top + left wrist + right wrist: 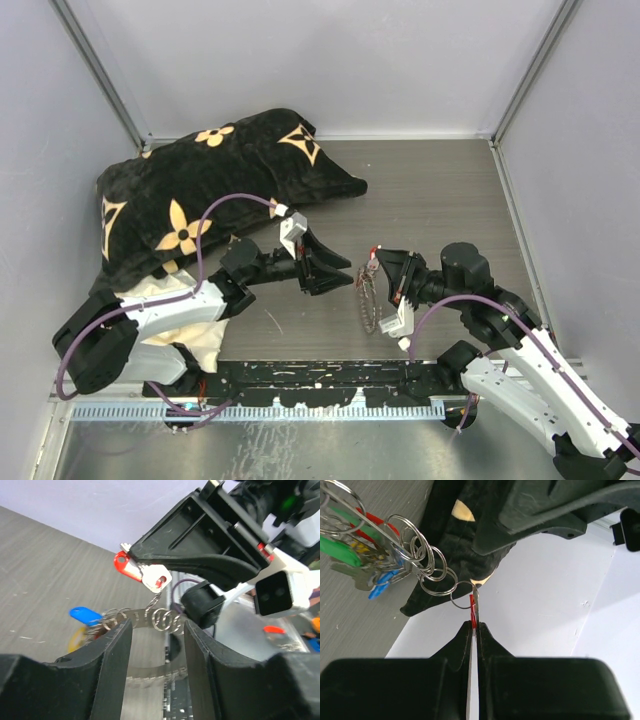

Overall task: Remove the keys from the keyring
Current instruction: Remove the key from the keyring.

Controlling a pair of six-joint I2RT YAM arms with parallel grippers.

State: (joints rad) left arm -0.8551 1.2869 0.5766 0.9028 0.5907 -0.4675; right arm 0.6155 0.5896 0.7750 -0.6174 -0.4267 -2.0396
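My right gripper (377,263) is shut on a red-headed key (473,607) and holds it above the table. From that key a chain of small rings (432,567) leads to the keyring (368,300), which hangs below. Green (337,550) and blue (380,587) keys bunch on it. My left gripper (338,272) is open, just left of the hanging ring. In the left wrist view its fingers (112,650) stand either side of the ring's silvery band (145,616), with the red key (131,568) above. I cannot tell whether they touch it.
A black pillow with tan flower marks (200,190) lies at the back left, with a cream cloth (165,295) under the left arm. A black strip (320,380) runs along the near edge. Grey walls close in on three sides.
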